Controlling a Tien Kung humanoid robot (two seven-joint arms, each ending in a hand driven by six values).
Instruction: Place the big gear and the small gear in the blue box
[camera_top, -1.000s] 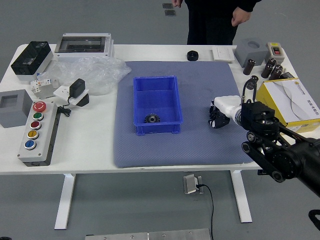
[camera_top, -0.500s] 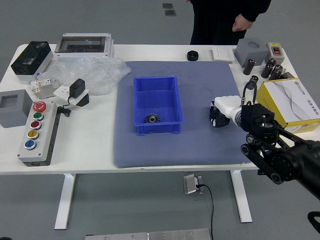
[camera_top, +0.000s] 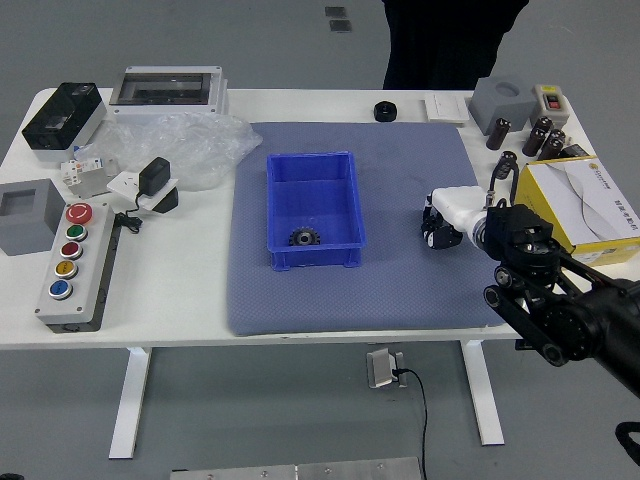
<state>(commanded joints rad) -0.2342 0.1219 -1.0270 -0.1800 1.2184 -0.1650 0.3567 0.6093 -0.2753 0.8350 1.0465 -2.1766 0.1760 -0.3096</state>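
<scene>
Right hand (camera_top: 458, 212), one: held over the grey mat (camera_top: 400, 300), to the right of the blue box (camera_top: 316, 254) and apart from it; whether released, clenched or grasping cannot be told. Blue box: placed on the mat. Dark gear (camera_top: 304, 237), one: contained in the blue box, near end; whether big or small cannot be told. Yellow box (camera_top: 551, 202): set at the right of the bench (camera_top: 190, 300). Button panel (camera_top: 78, 265): set at the left. Person (camera_top: 445, 45), dark-clothed: seen in part beyond the far edge.

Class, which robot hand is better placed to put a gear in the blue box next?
Likely the right hand, which is over the mat, near the blue box; the left hand is out of view.
</scene>
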